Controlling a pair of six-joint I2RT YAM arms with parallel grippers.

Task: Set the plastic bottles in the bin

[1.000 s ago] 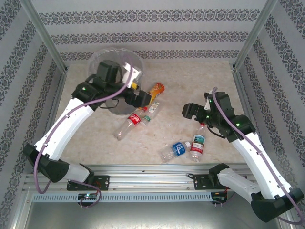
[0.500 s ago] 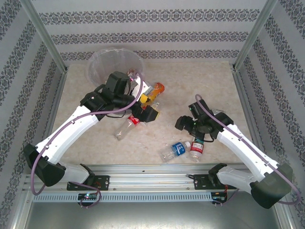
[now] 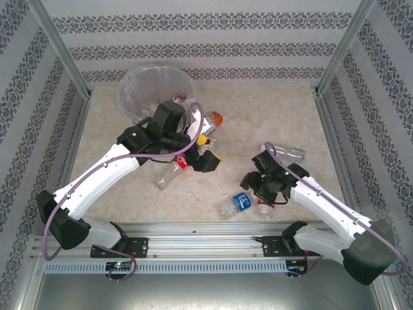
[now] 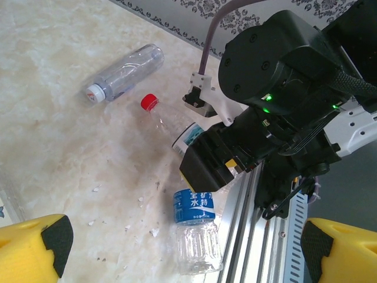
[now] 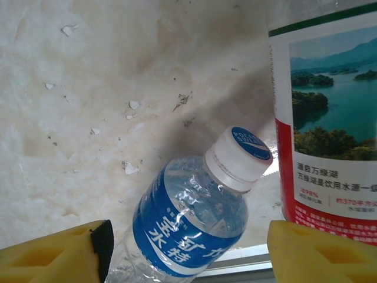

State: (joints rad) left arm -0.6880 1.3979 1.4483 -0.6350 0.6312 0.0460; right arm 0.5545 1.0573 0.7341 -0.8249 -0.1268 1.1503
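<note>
Marble-patterned table (image 3: 271, 110), near right: your right gripper (image 5: 187, 250) straddles the blue-labelled bottle (image 5: 182, 224), jaws apart and seemingly not touching it, so closing off-centre could squirt it away or snag the lake-labelled bottle (image 5: 330, 130) beside it; left gripper (image 4: 185, 247) gapes empty, bin (image 3: 132, 87) far left.

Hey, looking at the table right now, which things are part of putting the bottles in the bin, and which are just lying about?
Part of the job: bin; blue-label bottle; lake-picture bottle; unlabelled clear bottle; orange bottle; red-label bottle.

Just lying about: white flecks on the tabletop; metal rail at the near edge.
</note>
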